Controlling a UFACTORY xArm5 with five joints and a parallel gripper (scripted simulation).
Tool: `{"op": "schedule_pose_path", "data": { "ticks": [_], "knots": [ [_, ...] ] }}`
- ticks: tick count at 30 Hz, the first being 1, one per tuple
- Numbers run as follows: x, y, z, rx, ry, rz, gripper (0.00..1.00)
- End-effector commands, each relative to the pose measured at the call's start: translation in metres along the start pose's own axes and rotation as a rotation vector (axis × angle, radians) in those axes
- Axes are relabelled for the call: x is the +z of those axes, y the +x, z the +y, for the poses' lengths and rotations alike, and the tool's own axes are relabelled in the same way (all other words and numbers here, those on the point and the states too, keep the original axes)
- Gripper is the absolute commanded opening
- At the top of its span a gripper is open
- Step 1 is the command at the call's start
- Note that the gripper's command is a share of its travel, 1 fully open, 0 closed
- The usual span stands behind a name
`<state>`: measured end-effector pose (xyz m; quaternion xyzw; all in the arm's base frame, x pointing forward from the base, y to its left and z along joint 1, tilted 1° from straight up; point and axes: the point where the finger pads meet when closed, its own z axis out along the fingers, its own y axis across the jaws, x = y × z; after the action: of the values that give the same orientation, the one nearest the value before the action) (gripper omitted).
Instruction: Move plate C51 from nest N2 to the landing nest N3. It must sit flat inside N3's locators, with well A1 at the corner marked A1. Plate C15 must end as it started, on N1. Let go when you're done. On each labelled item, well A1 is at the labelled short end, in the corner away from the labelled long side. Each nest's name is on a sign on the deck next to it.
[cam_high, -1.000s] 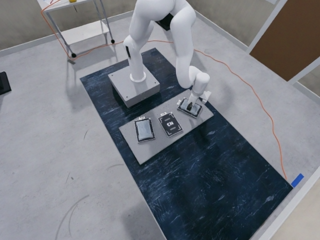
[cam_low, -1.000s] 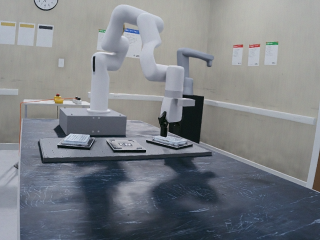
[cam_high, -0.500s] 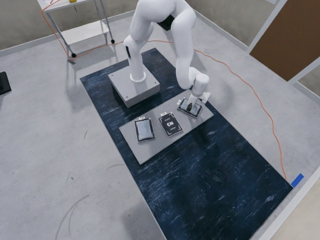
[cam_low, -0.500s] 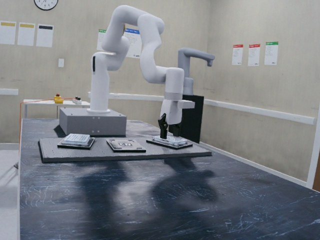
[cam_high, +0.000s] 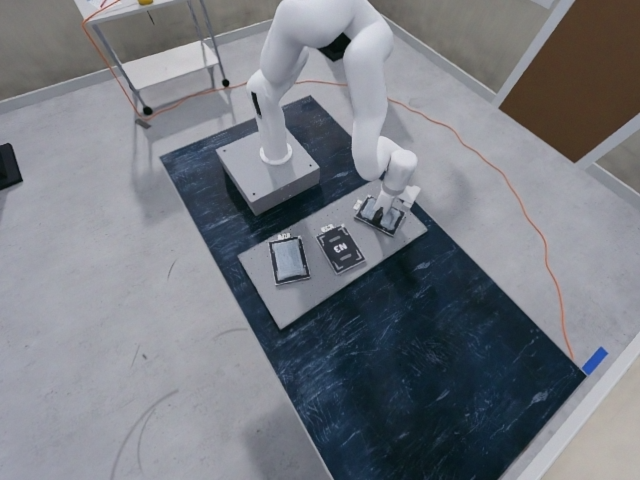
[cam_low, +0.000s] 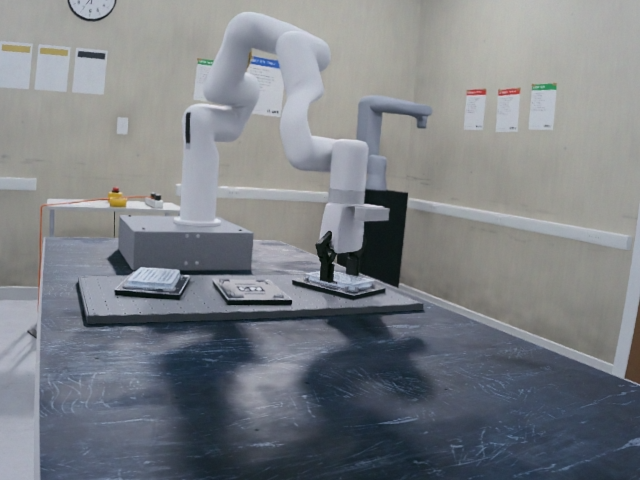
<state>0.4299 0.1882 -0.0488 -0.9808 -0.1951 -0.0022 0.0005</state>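
Where fingers [cam_low: 326, 263] straddle plate C51 [cam_low: 356, 283], its label stays unreadable.

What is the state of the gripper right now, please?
Gripper: open, fingers down on either side of plate C51 on nest N2, holding nothing.

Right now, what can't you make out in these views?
- Plate labels: too small in both views, so the left plate and the right plate can't be told C51 from C15.
- Right plate's middle: top view, covered by the open hand.
- N3 A1 mark: too small.
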Motion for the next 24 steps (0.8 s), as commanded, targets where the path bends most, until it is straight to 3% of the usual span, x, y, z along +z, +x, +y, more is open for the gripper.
{"op": "schedule_pose_path", "data": {
  "ticks": [1, 16, 17, 24],
  "knots": [
    [-0.0001, 0.0014, 0.0000, 0.000, -0.009, 0.004, 1.00],
    [-0.0001, 0.0014, 0.0000, 0.000, -0.009, 0.004, 1.00],
    [-0.0007, 0.0014, 0.0000, 0.000, -0.009, 0.004, 0.00],
    [-0.0007, 0.0014, 0.0000, 0.000, -0.009, 0.004, 0.00]
  ]
}}
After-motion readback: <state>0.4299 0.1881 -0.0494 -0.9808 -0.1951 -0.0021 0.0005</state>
